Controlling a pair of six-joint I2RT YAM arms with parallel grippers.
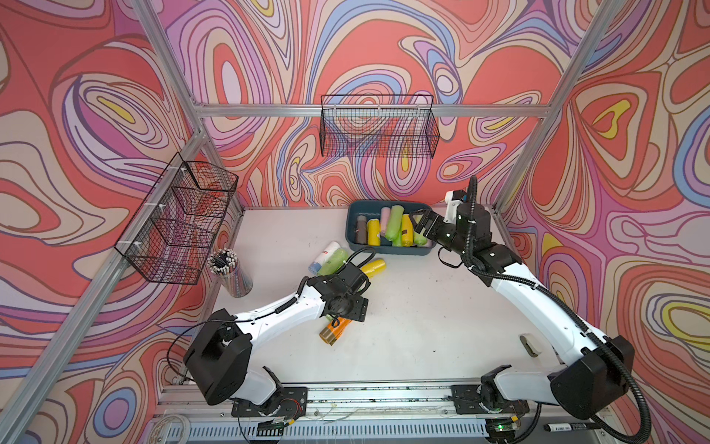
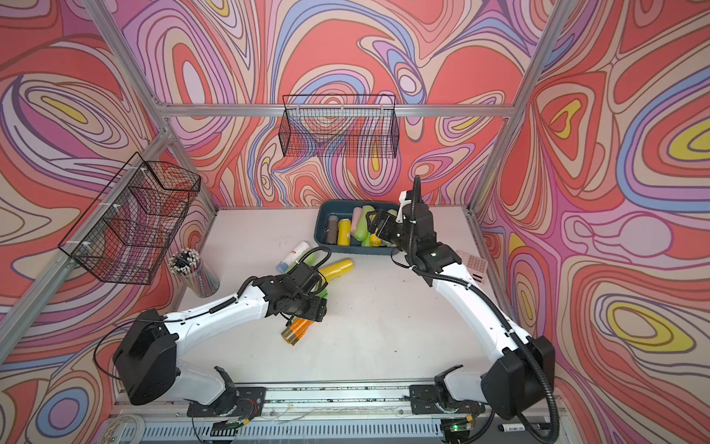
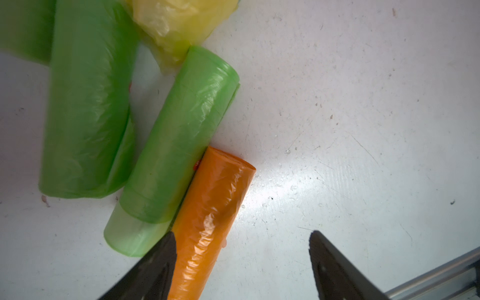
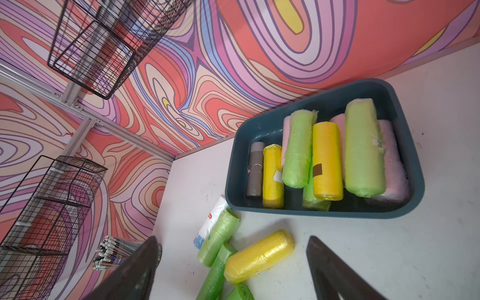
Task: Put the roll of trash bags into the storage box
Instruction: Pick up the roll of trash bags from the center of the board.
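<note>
An orange roll of trash bags (image 3: pixel 210 215) lies on the white table, seen in both top views (image 1: pixel 333 331) (image 2: pixel 295 331). My left gripper (image 3: pixel 240 249) hangs open over it; the roll sits between the fingers against one fingertip (image 3: pixel 166 259), the other well clear. Two green rolls (image 3: pixel 179 137) (image 3: pixel 88 104) lie beside it. The teal storage box (image 1: pixel 388 251) (image 4: pixel 324 213) at the back holds several green, yellow, pink and grey rolls. My right gripper (image 1: pixel 419 222) (image 4: pixel 232 249) is open and empty above the box's right end.
A yellow roll (image 1: pixel 374 266), a green roll (image 1: pixel 333 261) and a white pack (image 1: pixel 325 251) lie in front of the box. A cup of pens (image 1: pixel 230 273) stands left. Wire baskets (image 1: pixel 180 219) (image 1: pixel 378 127) hang on the walls. A pink calculator (image 2: pixel 474 265) lies at the right.
</note>
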